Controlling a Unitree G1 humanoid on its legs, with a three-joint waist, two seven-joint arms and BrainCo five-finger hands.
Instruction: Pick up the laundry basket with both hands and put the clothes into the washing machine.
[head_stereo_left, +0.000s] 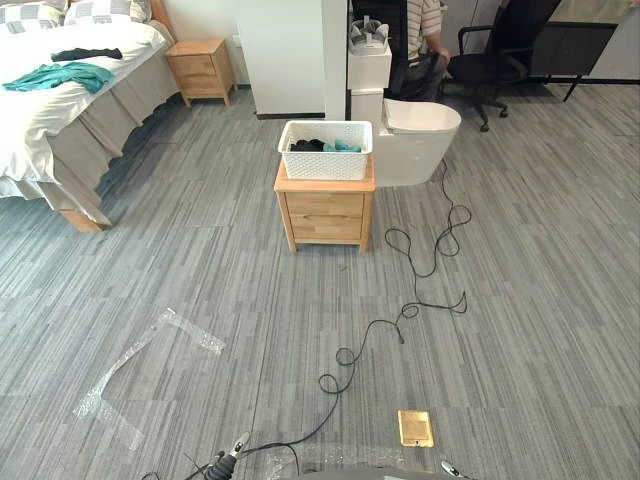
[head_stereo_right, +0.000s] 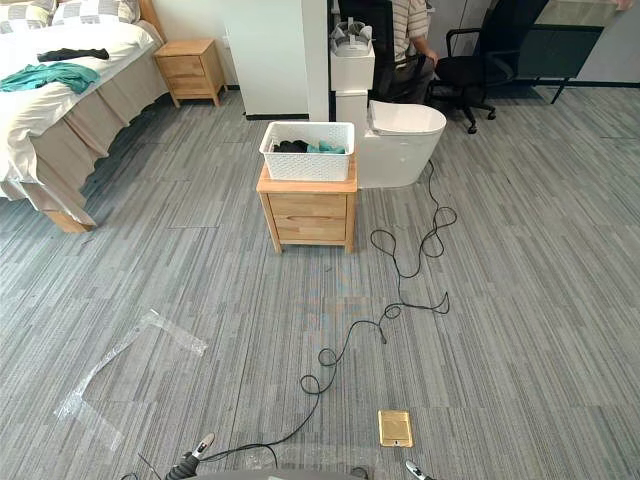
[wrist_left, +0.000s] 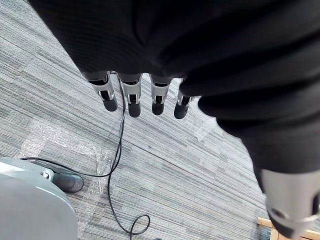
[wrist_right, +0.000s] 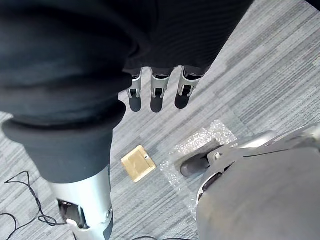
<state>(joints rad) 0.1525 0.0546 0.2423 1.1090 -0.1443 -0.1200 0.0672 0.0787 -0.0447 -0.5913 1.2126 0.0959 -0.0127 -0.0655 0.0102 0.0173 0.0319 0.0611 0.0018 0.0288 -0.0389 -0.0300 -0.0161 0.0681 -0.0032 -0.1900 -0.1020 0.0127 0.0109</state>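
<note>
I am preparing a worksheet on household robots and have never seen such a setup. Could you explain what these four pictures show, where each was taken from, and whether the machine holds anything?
This is a two-legged humanoid robot with two arms and fingered hands. The two wide pictures come from a pair of cameras on its head, looking down at a grey floor. Ahead stands a white laundry basket with dark and teal clothes inside, resting on a small wooden nightstand. A bed is on the left, and a person sits at the back. The other two pictures come from cameras on the wrists. They show the left hand and the right hand hanging over the floor, fingers straight, holding nothing. The basket is not yet picked up.
</note>
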